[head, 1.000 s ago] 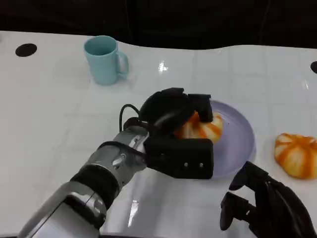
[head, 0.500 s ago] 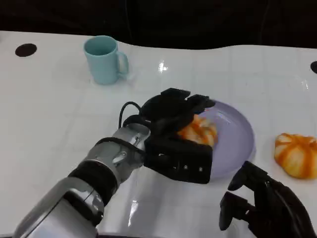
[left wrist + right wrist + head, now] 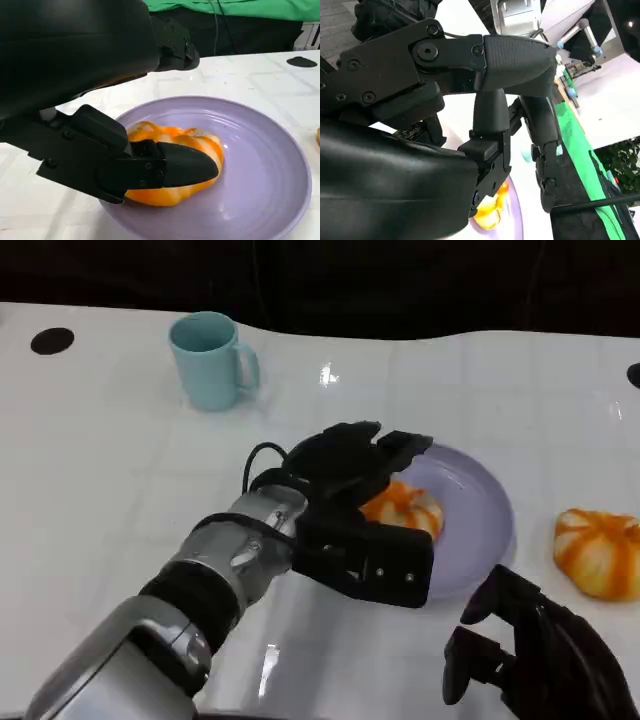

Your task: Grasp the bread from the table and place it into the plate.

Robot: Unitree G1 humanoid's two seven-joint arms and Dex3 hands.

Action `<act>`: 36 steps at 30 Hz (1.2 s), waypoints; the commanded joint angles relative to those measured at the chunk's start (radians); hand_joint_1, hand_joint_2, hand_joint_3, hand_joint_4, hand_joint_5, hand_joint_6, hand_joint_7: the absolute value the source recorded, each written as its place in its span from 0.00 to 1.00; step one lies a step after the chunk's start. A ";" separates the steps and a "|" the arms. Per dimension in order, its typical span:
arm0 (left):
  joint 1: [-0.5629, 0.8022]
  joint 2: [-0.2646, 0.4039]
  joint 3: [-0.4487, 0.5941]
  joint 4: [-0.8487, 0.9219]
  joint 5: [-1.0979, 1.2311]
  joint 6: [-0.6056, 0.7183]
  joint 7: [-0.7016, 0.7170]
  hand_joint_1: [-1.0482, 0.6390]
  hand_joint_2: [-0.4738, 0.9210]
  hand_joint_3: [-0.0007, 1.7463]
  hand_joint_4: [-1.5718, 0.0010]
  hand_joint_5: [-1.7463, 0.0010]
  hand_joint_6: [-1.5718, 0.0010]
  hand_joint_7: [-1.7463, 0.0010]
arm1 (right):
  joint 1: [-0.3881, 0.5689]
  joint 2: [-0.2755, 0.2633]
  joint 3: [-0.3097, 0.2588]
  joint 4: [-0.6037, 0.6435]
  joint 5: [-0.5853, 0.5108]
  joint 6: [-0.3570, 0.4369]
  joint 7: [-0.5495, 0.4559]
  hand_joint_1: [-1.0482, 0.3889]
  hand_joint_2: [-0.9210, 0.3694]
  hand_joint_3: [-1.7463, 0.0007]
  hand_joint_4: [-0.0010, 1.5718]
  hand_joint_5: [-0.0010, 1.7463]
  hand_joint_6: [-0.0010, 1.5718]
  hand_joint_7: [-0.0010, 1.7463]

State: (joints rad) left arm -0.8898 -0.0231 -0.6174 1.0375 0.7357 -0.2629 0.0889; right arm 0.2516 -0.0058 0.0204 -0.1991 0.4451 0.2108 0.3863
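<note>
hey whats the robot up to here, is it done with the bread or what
The robot's left hand is at the purple plate, where one orange bread already lies. Its fingers are spread around the bread rather than clamped on it, so it looks like a release. A second bread sits on the white table off the plate's right side, near the idle right hand. A light blue mug stands further back.

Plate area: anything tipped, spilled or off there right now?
Nothing stands out. The bread lies flat inside the purple plate, with the left hand over it. A second bread sits on the table beside the plate, and the cup is upright.
</note>
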 commanded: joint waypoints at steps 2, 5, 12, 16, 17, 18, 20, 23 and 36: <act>-0.001 0.027 0.004 -0.032 -0.004 0.005 -0.007 0.06 1.00 0.35 1.00 1.00 0.99 0.92 | 0.007 -0.009 -0.009 -0.006 -0.005 -0.004 -0.009 0.35 0.00 0.72 0.49 1.00 0.29 1.00; 0.001 0.029 0.003 -0.037 -0.005 0.008 -0.008 0.06 1.00 0.35 1.00 1.00 0.99 0.92 | 0.007 -0.009 -0.009 -0.006 -0.005 -0.004 -0.010 0.35 0.00 0.72 0.49 1.00 0.29 1.00; 0.126 0.087 0.127 -0.131 -0.169 -0.146 -0.015 0.16 1.00 0.22 0.85 0.91 0.87 0.88 | 0.002 -0.008 -0.017 -0.006 -0.002 0.002 -0.016 0.35 0.00 0.72 0.50 1.00 0.29 1.00; 0.151 0.098 0.155 -0.147 -0.207 -0.186 -0.037 0.18 1.00 0.22 0.80 0.88 0.83 0.88 | 0.003 -0.008 -0.017 -0.008 -0.014 0.000 -0.024 0.34 0.00 0.72 0.50 1.00 0.30 1.00; 0.152 0.098 0.156 -0.148 -0.208 -0.187 -0.039 0.18 1.00 0.22 0.80 0.87 0.83 0.88 | 0.003 -0.008 -0.017 -0.009 -0.014 0.000 -0.024 0.34 0.00 0.72 0.50 1.00 0.30 1.00; 0.153 0.098 0.157 -0.149 -0.208 -0.187 -0.040 0.18 1.00 0.22 0.80 0.87 0.82 0.88 | 0.003 -0.008 -0.017 -0.009 -0.014 0.000 -0.024 0.34 0.00 0.72 0.50 1.00 0.30 1.00; 0.198 0.107 0.200 -0.163 -0.278 -0.269 -0.056 0.20 1.00 0.21 0.77 0.81 0.78 0.88 | 0.003 -0.004 -0.023 -0.009 -0.002 0.008 -0.026 0.35 0.00 0.73 0.50 1.00 0.30 1.00; 0.226 0.111 0.231 -0.165 -0.328 -0.327 -0.072 0.23 1.00 0.18 0.81 0.60 0.71 0.90 | 0.004 0.000 -0.026 -0.013 -0.002 0.013 -0.034 0.35 0.01 0.73 0.50 1.00 0.30 1.00; 0.420 0.042 0.414 -0.311 -0.752 -0.338 -0.374 0.28 1.00 0.14 0.59 0.41 0.51 0.83 | 0.005 -0.006 -0.020 -0.020 -0.023 0.015 -0.049 0.35 0.01 0.74 0.48 1.00 0.29 0.99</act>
State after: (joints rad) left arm -0.5207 0.0159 -0.2495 0.7749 0.0750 -0.6188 -0.2081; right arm 0.2516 -0.0040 0.0013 -0.2067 0.4274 0.2207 0.3467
